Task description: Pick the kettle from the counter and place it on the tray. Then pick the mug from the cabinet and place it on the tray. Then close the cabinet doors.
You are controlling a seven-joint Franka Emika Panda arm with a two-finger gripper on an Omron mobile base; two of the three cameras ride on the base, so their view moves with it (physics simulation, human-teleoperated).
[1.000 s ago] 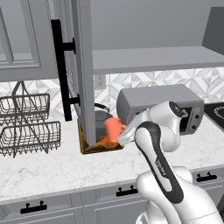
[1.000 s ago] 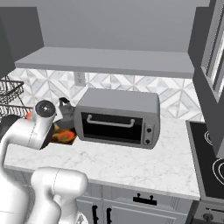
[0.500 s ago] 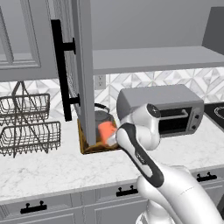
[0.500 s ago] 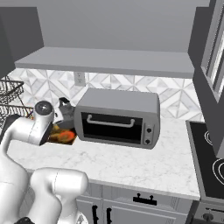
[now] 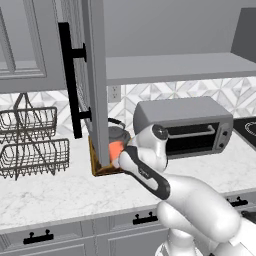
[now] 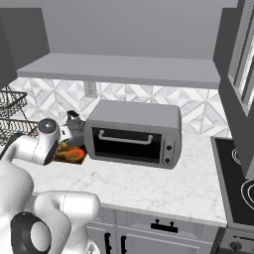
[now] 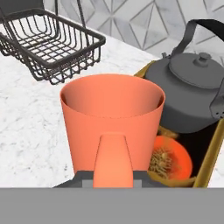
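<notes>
base views flank the arm, sharing the toaster oven (image 5: 182, 125); hand view close.

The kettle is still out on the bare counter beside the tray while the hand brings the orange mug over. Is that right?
Not quite. The kettle already sits on the tray, as the hand view shows. The rest holds: the orange mug is in the hand, above the counter at the tray's edge.

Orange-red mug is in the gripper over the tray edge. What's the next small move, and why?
Probably ease the orange-red cylindrical mug sideways and down onto the dark floor of the golden-rimmed tray, beside the dark grey metal kettle; the mug seems to hang over the tray's near edge.
</notes>
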